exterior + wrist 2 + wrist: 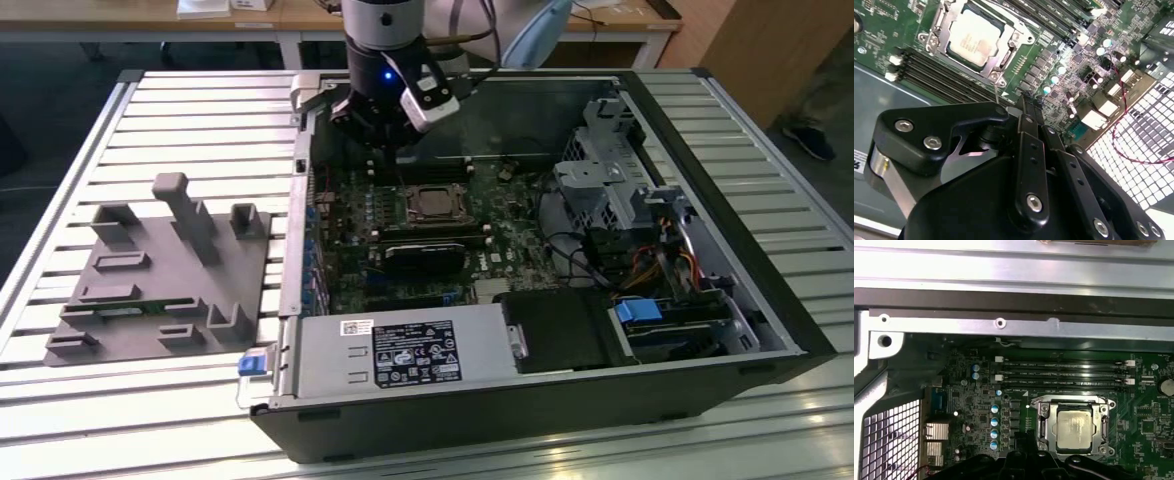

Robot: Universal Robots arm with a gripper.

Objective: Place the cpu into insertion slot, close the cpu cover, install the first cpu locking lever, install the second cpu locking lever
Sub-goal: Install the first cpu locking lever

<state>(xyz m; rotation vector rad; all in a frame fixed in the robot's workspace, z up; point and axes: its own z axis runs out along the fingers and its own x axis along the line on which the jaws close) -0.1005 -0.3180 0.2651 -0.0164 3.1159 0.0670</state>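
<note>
Black end effector [1024,107] right up in the lens in the second wrist view, hanging over the motherboard [1064,55] just beside the socket [999,76]. Clenched shut on nothing. Already sitting flat in that socket in both wrist views: the cpu [1074,427], with the cover [1074,401] framing it, looks down but can't say if latched. Guessing here: cpu light, stiff, slick on top, delicate underneath, so edges only if touched at all. Cover probably thin springy sheet metal, best pushed on the frame rim, never through the window onto the cpu.
</note>
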